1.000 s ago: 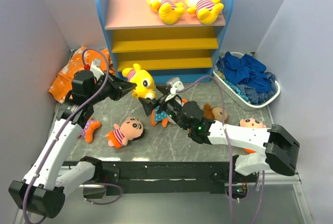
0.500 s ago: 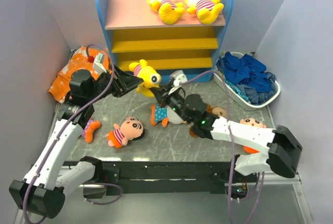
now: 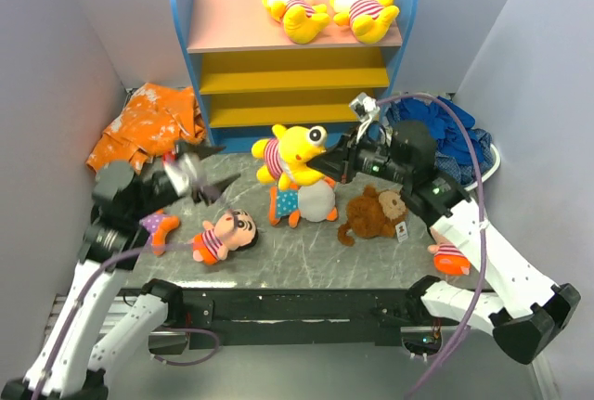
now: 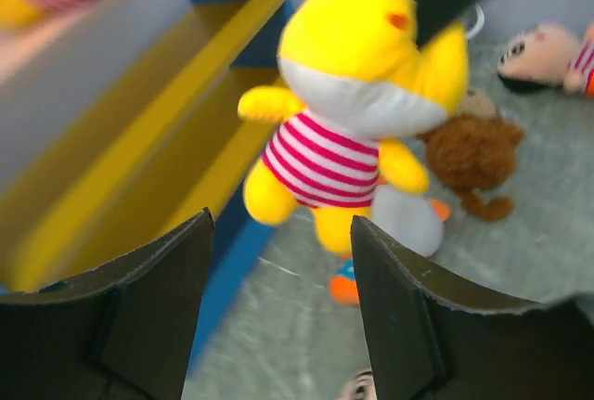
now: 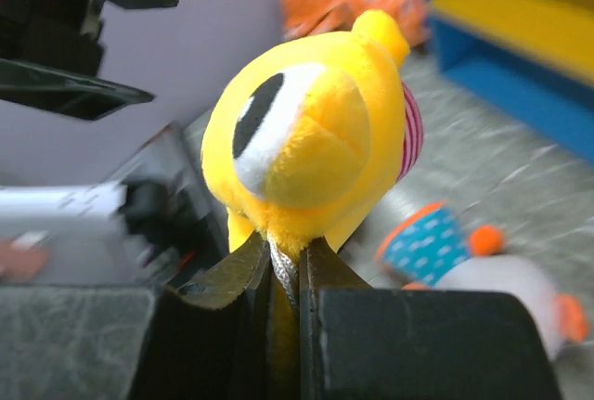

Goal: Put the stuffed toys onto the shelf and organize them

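Note:
My right gripper is shut on the head end of a yellow stuffed toy in a red-white striped shirt and holds it above the table in front of the shelf. In the right wrist view the jaws pinch the toy by the yellow cloth of its head. My left gripper stands open to the toy's left, apart from it, with the toy beyond its empty fingers. Two yellow toys lie on the pink top board. A striped doll, a dotted-shirt doll and a brown monkey lie on the table.
An orange-and-white cloth lies at the back left. A white basket of dark blue cloths stands right of the shelf. Another doll lies under the right arm, and a small one lies under the left arm. Grey walls close both sides.
The yellow toy passed from my left gripper to my right. The left opened and drew back to the left. The right arm swung to the right with the toy, uncovering the monkey.

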